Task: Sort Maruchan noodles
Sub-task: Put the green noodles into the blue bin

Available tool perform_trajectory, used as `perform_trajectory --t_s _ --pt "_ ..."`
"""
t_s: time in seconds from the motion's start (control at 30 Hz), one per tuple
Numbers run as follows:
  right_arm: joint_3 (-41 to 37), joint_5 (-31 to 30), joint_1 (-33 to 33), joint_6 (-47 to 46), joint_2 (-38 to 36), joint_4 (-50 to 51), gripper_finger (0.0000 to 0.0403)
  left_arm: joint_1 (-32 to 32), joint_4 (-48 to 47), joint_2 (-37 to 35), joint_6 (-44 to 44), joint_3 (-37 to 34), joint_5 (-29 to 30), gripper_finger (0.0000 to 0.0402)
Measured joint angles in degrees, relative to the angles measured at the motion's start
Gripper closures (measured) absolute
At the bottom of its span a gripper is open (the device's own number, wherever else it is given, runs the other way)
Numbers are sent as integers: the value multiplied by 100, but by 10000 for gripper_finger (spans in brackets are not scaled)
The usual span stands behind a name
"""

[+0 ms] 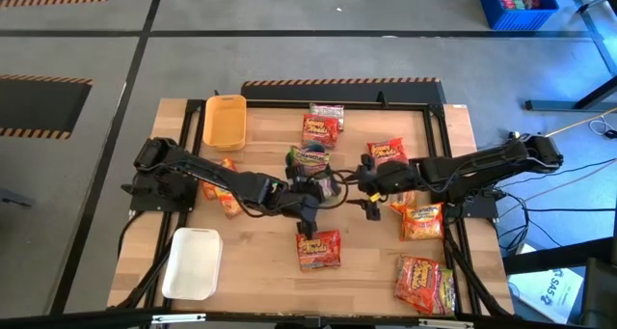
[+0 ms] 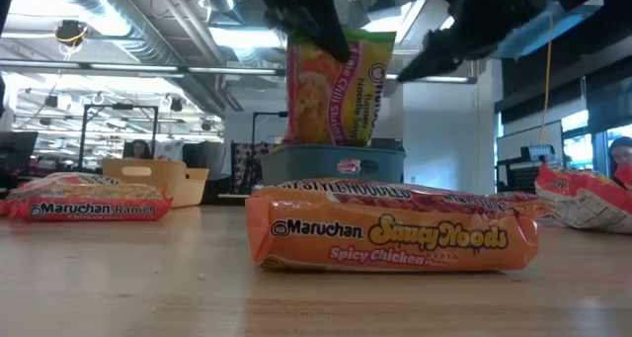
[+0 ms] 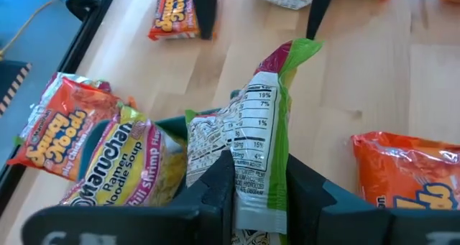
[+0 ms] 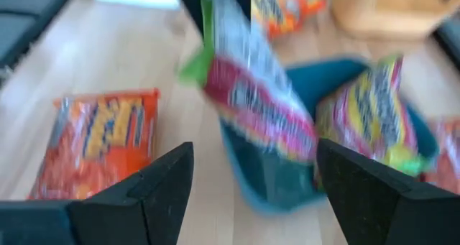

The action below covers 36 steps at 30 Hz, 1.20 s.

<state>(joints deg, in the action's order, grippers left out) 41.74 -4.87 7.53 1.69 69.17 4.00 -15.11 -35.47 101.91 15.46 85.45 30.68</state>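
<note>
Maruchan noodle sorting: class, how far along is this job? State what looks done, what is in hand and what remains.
Done: one green-edged packet lies in the blue-grey tray. In hand: the left gripper holds a second green-edged packet over that tray; the right gripper waits open beside it. Left: orange and red packets lie scattered on the table.

One camera looks straight down on the whole tabletop [image 1: 260,261]. One sits low on it, looking across at the room. Two sit on the arms, very close. All see the green-edged packet [image 3: 262,130].
</note>
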Motion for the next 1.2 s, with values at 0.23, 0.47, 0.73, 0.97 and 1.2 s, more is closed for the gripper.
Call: perform_trajectory --t_s 0.23,0.47,0.73,0.97,1.2 --pt "-539 143 0 355 131 -1493 127 -57 126 -61 -68 0 26 330" --pt "-1062 418 -2 783 151 -2772 127 -180 483 -187 -171 2 36 330" --pt "-1078 538 -1 939 360 -3242 127 -173 1098 -237 -523 7 -85 330" --pt "-1067 549 -4 1080 612 -3656 128 -175 1332 -241 -575 4 -126 331" --pt "-1065 547 -6 1181 614 -3769 170 -175 1352 -239 -669 4 -173 331"
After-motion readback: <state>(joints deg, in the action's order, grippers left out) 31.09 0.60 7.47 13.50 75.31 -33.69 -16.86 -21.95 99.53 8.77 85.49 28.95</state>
